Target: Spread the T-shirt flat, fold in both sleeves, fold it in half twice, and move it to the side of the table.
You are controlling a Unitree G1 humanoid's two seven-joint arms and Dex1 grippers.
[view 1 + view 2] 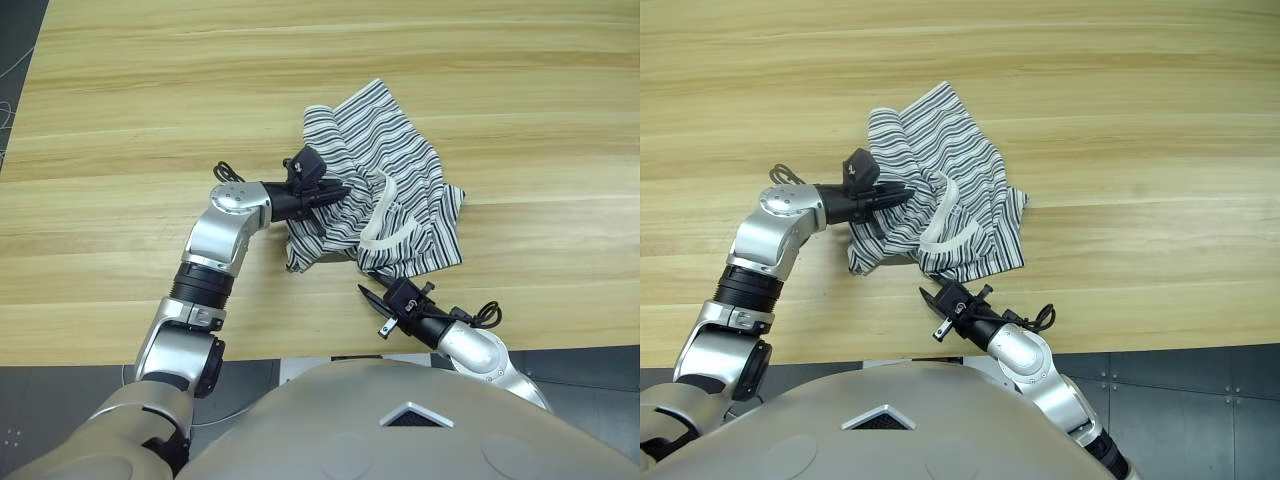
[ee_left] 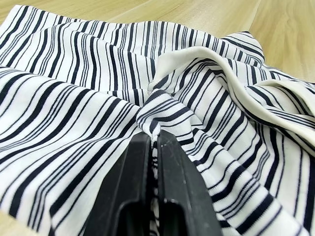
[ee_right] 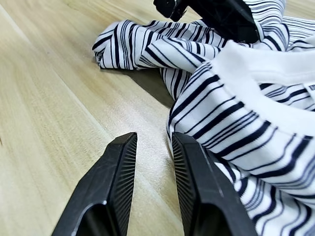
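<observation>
**Eye views.** T-shirt (image 1: 390,190): black-and-white stripes, crumpled in a heap at mid-worktop (image 1: 150,100). No sleeve is laid out. The white neckband (image 1: 380,200) loops across the top of the heap. The left end effector (image 1: 335,190) is at the heap's left edge. The right end effector (image 1: 372,310) is just near of the near hem, over bare wood.

**Left wrist view.** The fingers are together, clamped on a raised pleat of striped cloth. Folds radiate from the pinch. It looks like more than one layer is caught, though the view is too close to be sure.

**Right wrist view.** The fingers are apart with nothing between them, low over the wood beside the hem. The shirt's edge lies just right of the gap.

**Status.** The spreading step is not yet done.

**Hazards.**
- A pull on a mid-body pleat may drag the whole bundle instead of opening it.
- Doubled layers in the pinch would keep the folds locked.
- The right fingers may close on wood or catch the neckband instead of the hem, which would skew the spread.
</observation>
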